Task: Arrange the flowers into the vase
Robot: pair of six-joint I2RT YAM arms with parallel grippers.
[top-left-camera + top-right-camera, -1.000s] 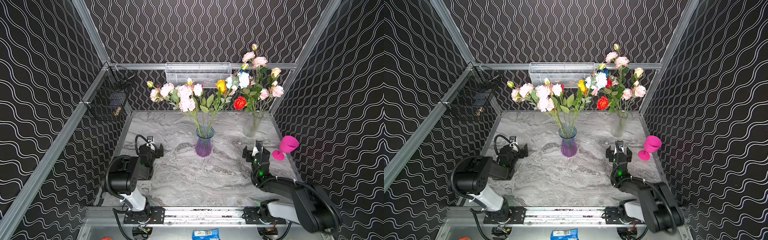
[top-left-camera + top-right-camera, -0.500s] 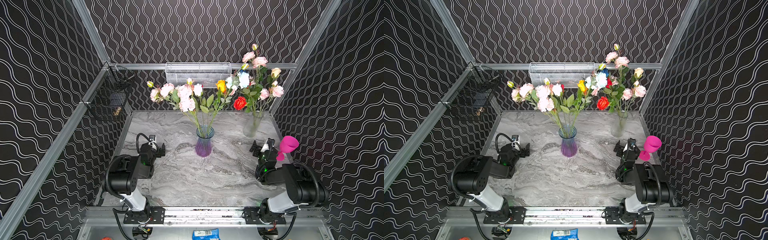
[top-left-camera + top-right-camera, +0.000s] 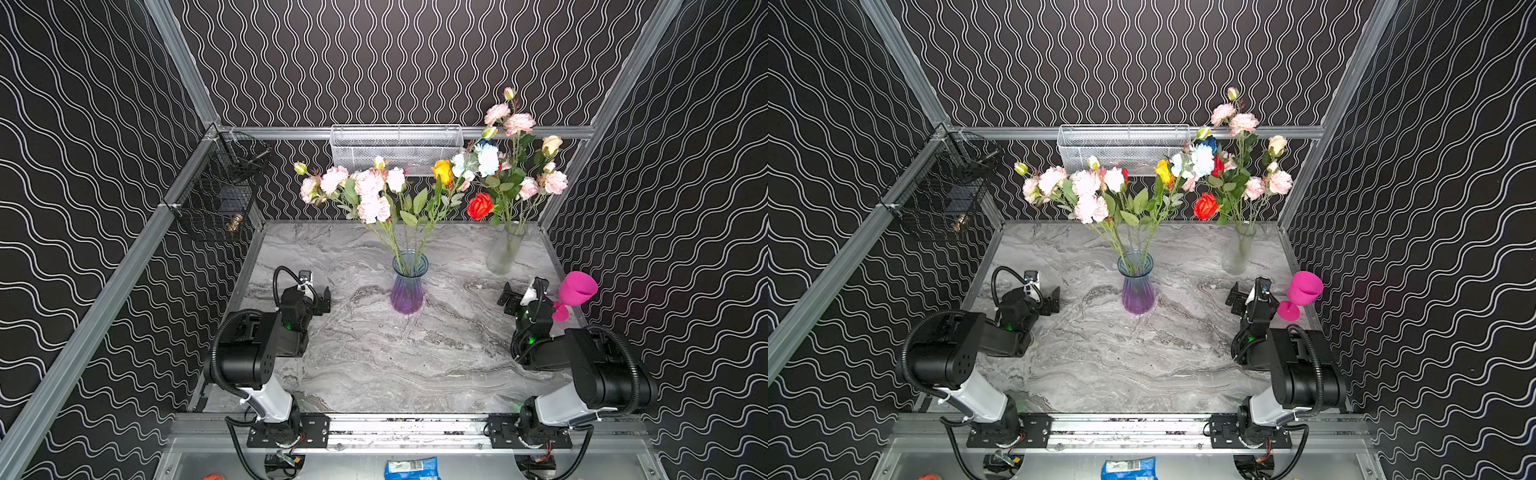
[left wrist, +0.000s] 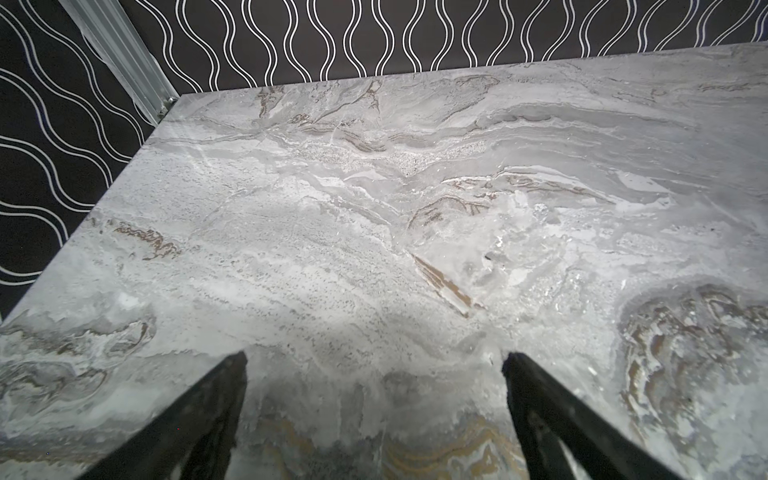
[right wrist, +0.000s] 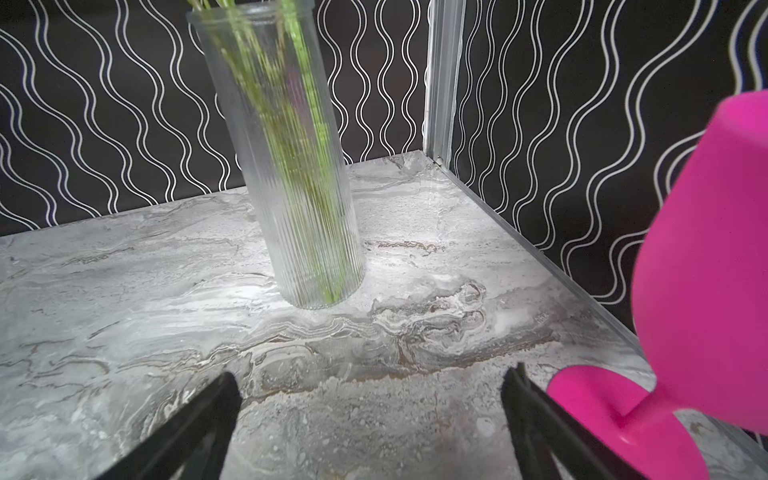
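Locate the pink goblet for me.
The pink goblet sits at the right edge of the table in both top views, beside the right tool, near the clear vase.

Flowers (image 3: 374, 195): long green stems with leaves. One group, pink sprays and an orange bloom (image 3: 441, 171), fans out of the blue-to-purple vase (image 3: 409, 286), which stands upright at mid-counter (image 3: 374, 353). A second group, pink, cream and red, stands in the clear ribbed vase (image 5: 299, 187) near the back right corner. White and pale-blue blooms (image 3: 486, 158) sit between the groups; which vase holds them cannot be told.
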